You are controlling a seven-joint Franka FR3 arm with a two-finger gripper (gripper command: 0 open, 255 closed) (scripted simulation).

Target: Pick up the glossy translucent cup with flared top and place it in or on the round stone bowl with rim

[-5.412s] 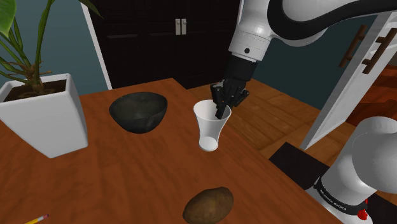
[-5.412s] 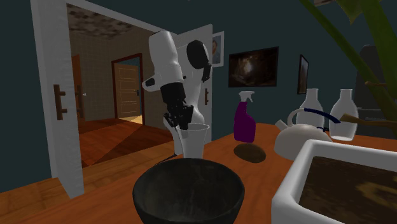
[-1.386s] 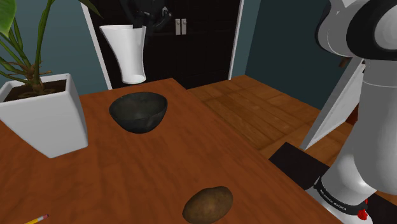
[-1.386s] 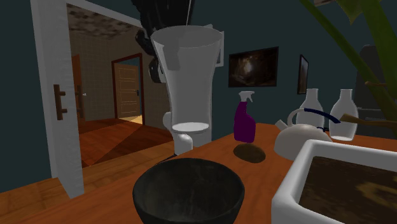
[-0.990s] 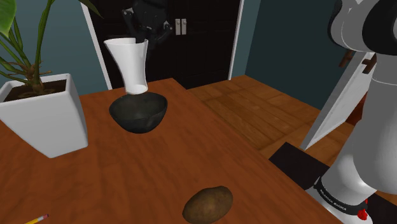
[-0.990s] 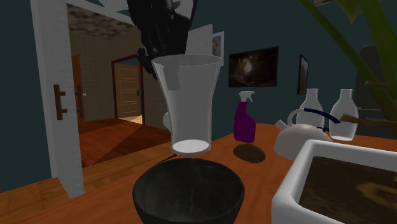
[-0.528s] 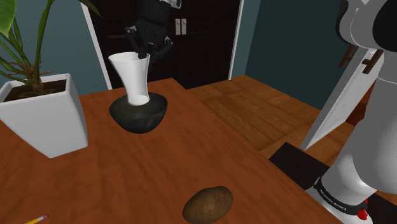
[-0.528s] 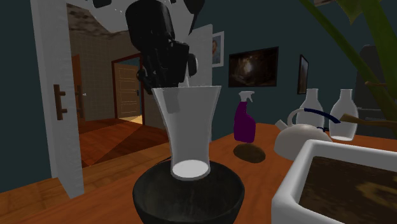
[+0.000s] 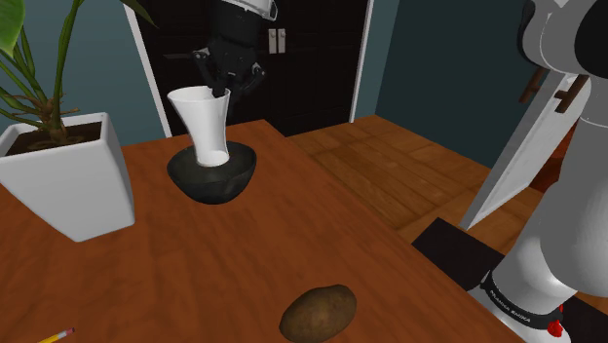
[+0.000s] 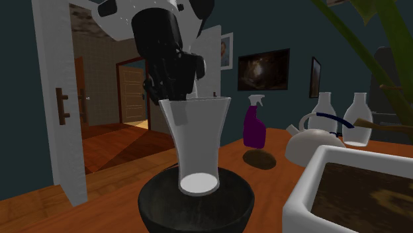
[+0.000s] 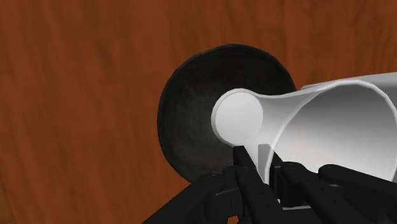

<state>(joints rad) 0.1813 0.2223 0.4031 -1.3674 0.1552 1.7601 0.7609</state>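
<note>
Over the middle of the wooden bench [image 9: 195, 273], the black claw [image 9: 219, 90] is clamped on the rim of the pale see-through cup [image 9: 202, 125], one finger inside the flared mouth and one outside. The cup hangs roughly upright, with its narrow base down in the hollow of the dark round bowl [image 9: 191, 181]. From the second exterior view, the base sits about level with the bowl's rim; I cannot tell whether it touches the bowl's inside. A white square planter [image 9: 68, 185] stands on the bench toward the shoulder view's left of the bowl, apart from it. A brown potato [image 9: 319, 314] lies near the bench's front edge, well apart from the bowl, and a pencil [image 9: 57, 335] shows at the lower left corner.
</note>
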